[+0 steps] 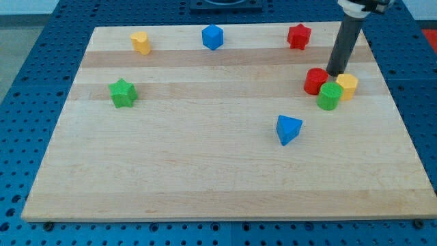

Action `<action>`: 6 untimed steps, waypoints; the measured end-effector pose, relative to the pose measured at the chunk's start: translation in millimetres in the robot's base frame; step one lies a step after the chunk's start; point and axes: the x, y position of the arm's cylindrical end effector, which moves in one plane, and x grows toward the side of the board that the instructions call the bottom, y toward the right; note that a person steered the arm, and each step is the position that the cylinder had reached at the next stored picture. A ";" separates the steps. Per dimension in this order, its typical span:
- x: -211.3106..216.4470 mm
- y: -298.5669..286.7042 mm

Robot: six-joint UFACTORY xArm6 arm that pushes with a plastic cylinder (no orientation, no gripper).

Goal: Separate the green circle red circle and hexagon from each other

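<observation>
Three blocks touch: red circle [315, 80], green circle [330, 96], yellow hexagon [347, 87]; my tip [334, 74], gripperless, holding nothing, sits low just behind them.

The arm shows only as a straight, round rod, dark charcoal with a faint sheen down its length. Up top it runs into a white collar with a black fitting above, cut off by the edge. My tip [334, 74] ends plain and blunt.

A pale wooden board [205, 178] rests on blue perforated table [27, 82].
</observation>
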 end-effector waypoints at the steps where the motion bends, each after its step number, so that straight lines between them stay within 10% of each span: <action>1: 15.8 -1.6; 6: 142.0 -76.4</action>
